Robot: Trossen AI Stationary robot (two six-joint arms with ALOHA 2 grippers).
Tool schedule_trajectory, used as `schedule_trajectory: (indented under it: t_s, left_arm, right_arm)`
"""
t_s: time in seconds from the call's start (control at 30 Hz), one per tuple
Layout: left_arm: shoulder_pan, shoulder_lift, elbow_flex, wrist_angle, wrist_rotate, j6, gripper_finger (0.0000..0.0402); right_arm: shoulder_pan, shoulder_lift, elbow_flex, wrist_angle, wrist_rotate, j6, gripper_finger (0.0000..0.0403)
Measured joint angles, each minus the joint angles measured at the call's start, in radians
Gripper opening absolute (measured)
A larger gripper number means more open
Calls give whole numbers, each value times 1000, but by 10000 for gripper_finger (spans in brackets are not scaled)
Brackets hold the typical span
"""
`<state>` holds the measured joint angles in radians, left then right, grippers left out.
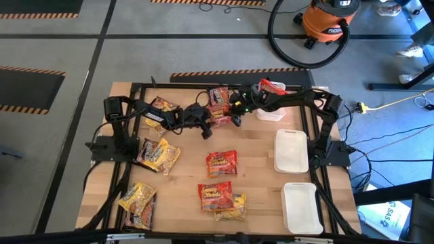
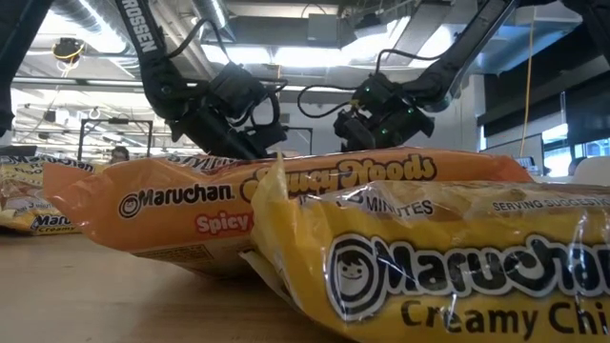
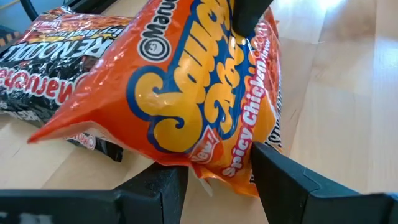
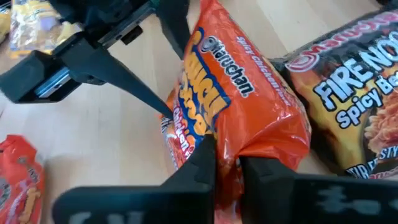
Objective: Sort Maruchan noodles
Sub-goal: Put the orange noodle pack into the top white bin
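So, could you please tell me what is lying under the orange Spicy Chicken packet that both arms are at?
Under the orange packet a black Fire Noodle packet sticks out at one side, resting on the table. How far it reaches beneath is covered.
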<state>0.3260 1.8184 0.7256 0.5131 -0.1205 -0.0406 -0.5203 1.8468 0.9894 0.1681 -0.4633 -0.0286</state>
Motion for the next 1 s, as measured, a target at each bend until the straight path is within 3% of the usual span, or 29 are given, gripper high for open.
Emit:
schedule_trajectory:
  t_s: [0.4,0.5,0.6,0.8,1.0]
  left_arm:
    - [-27,-241,2,-199,14,54,165]
    - [-44,-309,-33,-185,15,75,165]
    - [-52,-366,-112,-72,38,76,165]
    - [-44,-396,-283,329,229,-21,165]
    - [-67,-396,-301,392,210,-74,165]
  right_arm:
    - [6,-206,1,-177,107,-58,4]
    - [18,-249,1,-219,127,-62,5]
    - [44,-281,-10,-234,139,-79,3]
    - [132,-335,-67,-174,250,-84,3]
    - [235,-346,-106,-104,381,-75,3]
